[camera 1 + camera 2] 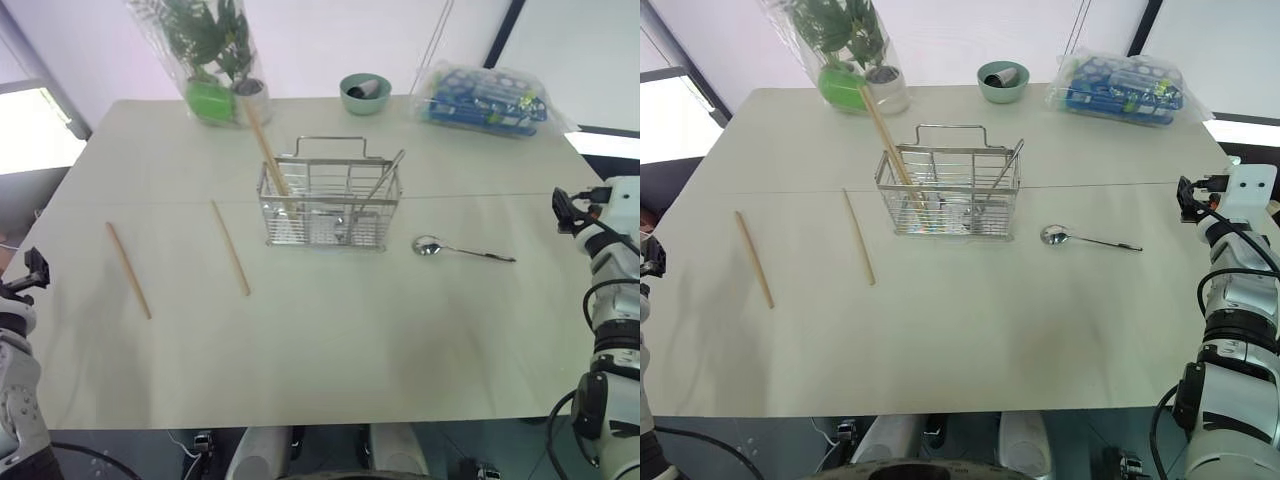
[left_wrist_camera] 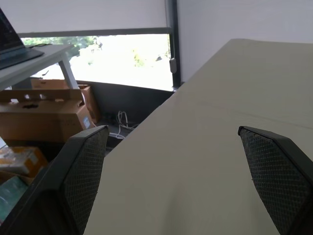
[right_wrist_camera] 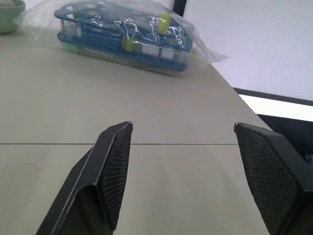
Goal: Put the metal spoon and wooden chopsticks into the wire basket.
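The wire basket stands upright in the middle of the table. A light wooden stick leans out of its left end and a thin metal handle leans at its right end. Two wooden chopsticks lie flat to the basket's left, one close to it and one farther out. The metal spoon lies just right of the basket, bowl toward it. My left gripper hangs open at the table's left edge, and my right gripper is open over the right edge. Both are empty and far from the utensils.
At the table's far side stand a potted plant in clear wrap, a green bowl and a blue rack in a plastic bag. Cardboard boxes sit on the floor beyond the left edge.
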